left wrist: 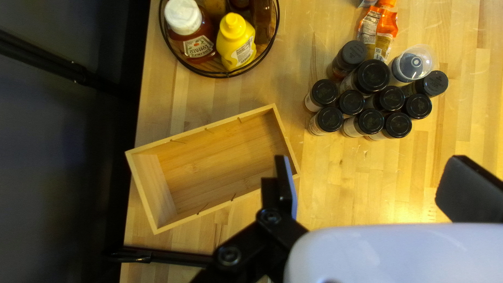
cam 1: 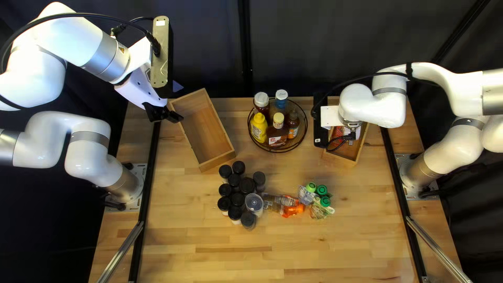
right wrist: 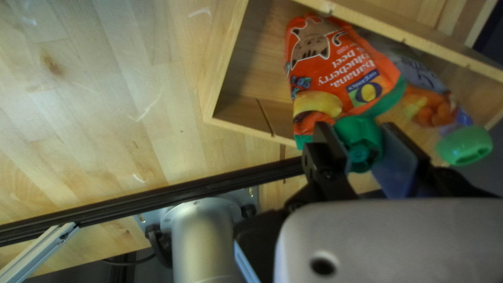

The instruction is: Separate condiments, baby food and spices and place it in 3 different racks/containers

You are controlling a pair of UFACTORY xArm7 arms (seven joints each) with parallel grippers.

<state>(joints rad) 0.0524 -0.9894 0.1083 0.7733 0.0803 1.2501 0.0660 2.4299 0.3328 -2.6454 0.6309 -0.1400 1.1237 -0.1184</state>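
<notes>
- Right claw clenched on the green cap of an orange pouch, one finger against each side of the cap; the pouch is at the right wooden box, and whether it touches the bottom cannot be made out.
- Second pouch, also green-capped, in that same box, just beside the orange one.
- Left claw released, its fingers wide apart with nothing between them, near the far-left corner of the left wooden box.
- Left wooden box stands at an angle on the far left part of the counter.
- Round wire basket at the far middle, between the two boxes, holding the condiments: a red-brown bottle with a white cap, a yellow bottle and other capped bottles, all upright.
- Spice jars upright in a tight cluster on the counter, nearer than the basket and left of the lying pouches; most have black lids.
- Orange baby food pouches lying just right of the jars.
- Green-capped pouches bunched right of those.
</notes>
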